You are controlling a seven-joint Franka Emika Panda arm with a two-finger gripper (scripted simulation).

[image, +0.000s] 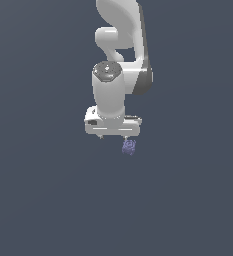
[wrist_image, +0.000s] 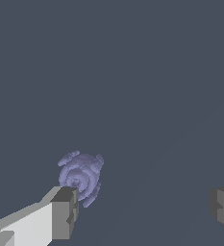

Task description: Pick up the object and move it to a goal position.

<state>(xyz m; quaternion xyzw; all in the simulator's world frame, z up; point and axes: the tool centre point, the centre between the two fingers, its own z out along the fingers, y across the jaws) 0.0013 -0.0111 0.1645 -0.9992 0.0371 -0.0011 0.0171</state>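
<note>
While the gripper [wrist_image: 142,211] hangs spread wide, the purple object [wrist_image: 80,177] sits beside one finger, so the approach likely needs recentring.

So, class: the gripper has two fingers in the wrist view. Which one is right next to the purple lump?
The finger with the long white body showing; the purple lump sits just past its tip. The other finger, at the opposite edge, has nothing near it.

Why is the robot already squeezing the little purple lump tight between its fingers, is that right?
Not quite. The wrist view shows the fingers spread wide apart, with the purple lump lying close by one of them, not squeezed between both. The gripper is open, so nothing is held yet.
</note>
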